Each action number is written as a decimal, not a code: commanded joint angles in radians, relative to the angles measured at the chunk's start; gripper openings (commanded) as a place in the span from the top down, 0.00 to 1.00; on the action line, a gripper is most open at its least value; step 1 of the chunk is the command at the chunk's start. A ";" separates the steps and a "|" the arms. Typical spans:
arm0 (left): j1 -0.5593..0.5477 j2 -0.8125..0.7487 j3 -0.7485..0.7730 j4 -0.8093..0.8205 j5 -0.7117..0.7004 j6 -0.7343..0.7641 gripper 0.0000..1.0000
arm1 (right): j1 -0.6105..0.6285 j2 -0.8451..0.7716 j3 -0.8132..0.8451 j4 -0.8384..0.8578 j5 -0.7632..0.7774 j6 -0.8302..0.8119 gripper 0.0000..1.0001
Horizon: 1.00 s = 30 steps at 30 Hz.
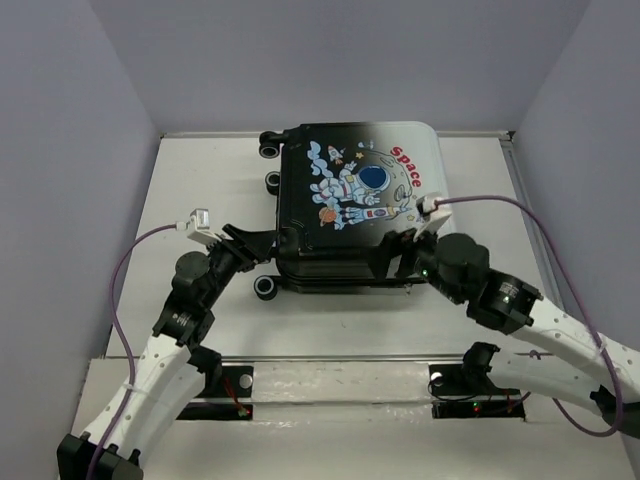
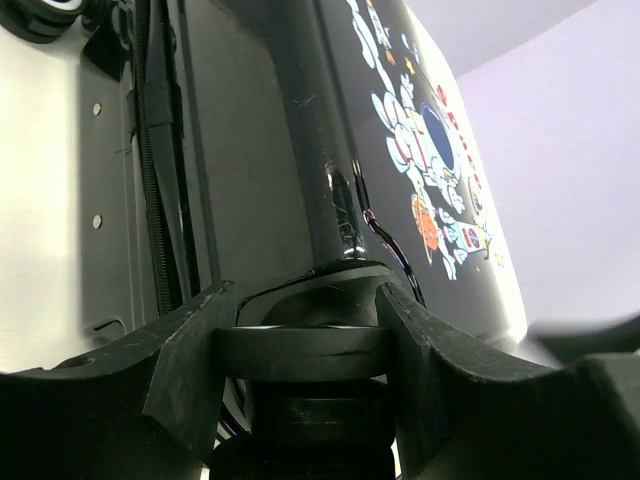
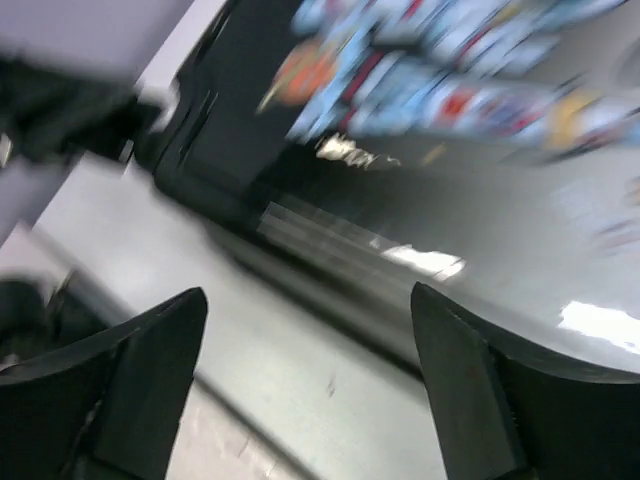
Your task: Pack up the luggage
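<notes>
The luggage [image 1: 360, 200], a black-to-white hard shell with an astronaut and red "Space" print, lies closed and flat at the middle back of the table. My left gripper [image 1: 262, 243] is at its near left corner, shut on one of its black wheels [image 2: 300, 350]. The shell [image 2: 300, 150] rises beyond the fingers. My right gripper [image 1: 398, 250] is open and empty over the near edge of the luggage. In the right wrist view, which is blurred, the open gripper [image 3: 310, 300] frames bare table beside the shell [image 3: 450, 150].
Other wheels stick out on the luggage's left side [image 1: 270, 146] and near left [image 1: 265, 287]. The white table [image 1: 190, 300] is walled at left, right and back. A raised strip [image 1: 340, 345] runs along the near edge by the arm bases.
</notes>
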<state>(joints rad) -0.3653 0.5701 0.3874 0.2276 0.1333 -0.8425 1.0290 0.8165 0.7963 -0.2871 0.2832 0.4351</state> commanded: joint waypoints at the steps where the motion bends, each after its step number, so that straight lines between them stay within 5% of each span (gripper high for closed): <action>1: -0.006 -0.018 -0.041 -0.028 0.031 0.010 0.94 | -0.223 0.093 0.217 -0.109 0.272 -0.146 0.08; 3: -0.006 -0.018 -0.050 -0.019 0.040 0.008 0.94 | -0.511 0.149 0.251 -0.118 0.203 -0.162 0.07; 7: -0.007 -0.021 -0.068 0.007 0.058 0.006 0.94 | -0.823 0.197 0.202 -0.069 -0.052 -0.142 0.06; 9: -0.009 -0.022 -0.084 0.016 0.065 0.005 0.94 | -0.840 0.229 0.192 -0.041 -0.116 -0.148 0.05; 17: -0.053 -0.012 -0.130 0.088 0.081 -0.018 0.94 | -0.850 0.534 0.285 0.213 -0.817 -0.073 0.11; 25: -0.126 -0.018 -0.127 0.108 0.049 -0.026 0.94 | -0.839 1.000 0.766 0.223 -1.102 0.077 0.16; 30: -0.153 0.004 -0.119 0.124 0.029 -0.033 0.94 | -0.802 1.219 1.165 0.097 -1.083 0.093 0.08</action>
<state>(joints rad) -0.4843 0.5385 0.2924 0.3782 0.1211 -0.8768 0.1246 1.9305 1.7123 -0.1055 -0.5526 0.4465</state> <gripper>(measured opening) 0.650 0.880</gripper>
